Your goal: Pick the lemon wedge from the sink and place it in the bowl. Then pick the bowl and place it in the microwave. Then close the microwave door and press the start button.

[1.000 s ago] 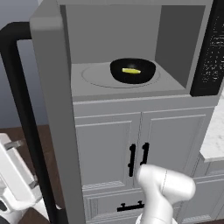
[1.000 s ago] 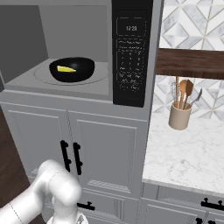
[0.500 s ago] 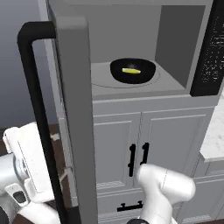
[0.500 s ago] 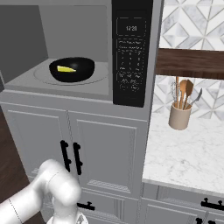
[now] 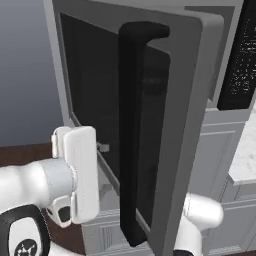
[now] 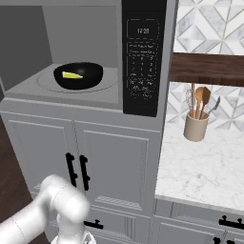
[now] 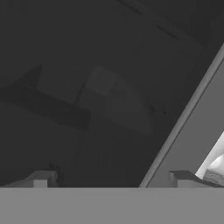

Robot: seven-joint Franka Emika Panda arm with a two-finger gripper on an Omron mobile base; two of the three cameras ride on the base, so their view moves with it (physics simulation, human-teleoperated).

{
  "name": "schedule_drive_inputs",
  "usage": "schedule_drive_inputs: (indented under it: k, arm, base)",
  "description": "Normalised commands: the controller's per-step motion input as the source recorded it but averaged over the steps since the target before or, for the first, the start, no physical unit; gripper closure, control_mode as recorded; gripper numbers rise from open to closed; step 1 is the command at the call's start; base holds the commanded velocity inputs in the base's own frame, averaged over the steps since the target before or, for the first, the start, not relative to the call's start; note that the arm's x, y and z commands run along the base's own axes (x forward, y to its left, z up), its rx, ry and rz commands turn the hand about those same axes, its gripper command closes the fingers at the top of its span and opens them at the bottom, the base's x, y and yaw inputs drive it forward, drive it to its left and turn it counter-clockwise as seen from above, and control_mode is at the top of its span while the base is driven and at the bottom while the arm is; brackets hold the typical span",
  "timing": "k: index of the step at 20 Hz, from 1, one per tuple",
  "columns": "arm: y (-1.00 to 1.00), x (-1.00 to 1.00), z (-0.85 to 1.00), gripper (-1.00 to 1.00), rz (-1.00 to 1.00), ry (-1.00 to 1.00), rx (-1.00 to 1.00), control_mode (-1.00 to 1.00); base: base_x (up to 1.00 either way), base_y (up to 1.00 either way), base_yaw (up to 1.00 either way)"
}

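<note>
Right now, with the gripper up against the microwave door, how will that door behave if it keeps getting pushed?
The microwave door looks like a rigid framed panel, so it should probably swing as one piece rather than flex. Its dark window looks smooth, so the open gripper might slide across it. The bowl sits well inside, likely clear of the swing.

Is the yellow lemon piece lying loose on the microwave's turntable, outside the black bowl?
No, the lemon wedge lies inside the bowl, which sits on the microwave turntable.
</note>
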Motion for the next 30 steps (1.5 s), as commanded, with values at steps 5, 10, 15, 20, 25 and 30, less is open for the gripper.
schedule_drive_inputs:
  k: [5, 10, 15, 20, 25, 30]
  arm:
    - [-0.83, 0.00, 0.00, -1.00, 0.51, -0.04, 0.27, -1.00]
    - [-0.86, 0.04, -0.01, -1.00, 0.52, -0.08, 0.25, -1.00]
    - [-0.89, 0.30, 0.00, -1.00, 0.48, -0.08, 0.25, -1.00]
    - [-0.85, 0.63, 0.00, -1.00, 0.43, -0.04, 0.26, -1.00]
    - [-0.37, 1.00, 0.12, -1.00, 0.20, 0.01, 0.24, -1.00]
    - [-0.07, 1.00, 0.02, -1.00, 0.10, 0.01, 0.10, -1.00]
  base:
    - [0.00, 0.00, 0.00]
    - [0.00, 0.00, 0.00]
    - [0.00, 0.00, 0.00]
    - [0.00, 0.00, 0.00]
    - [0.00, 0.00, 0.00]
    - [0.00, 0.00, 0.00]
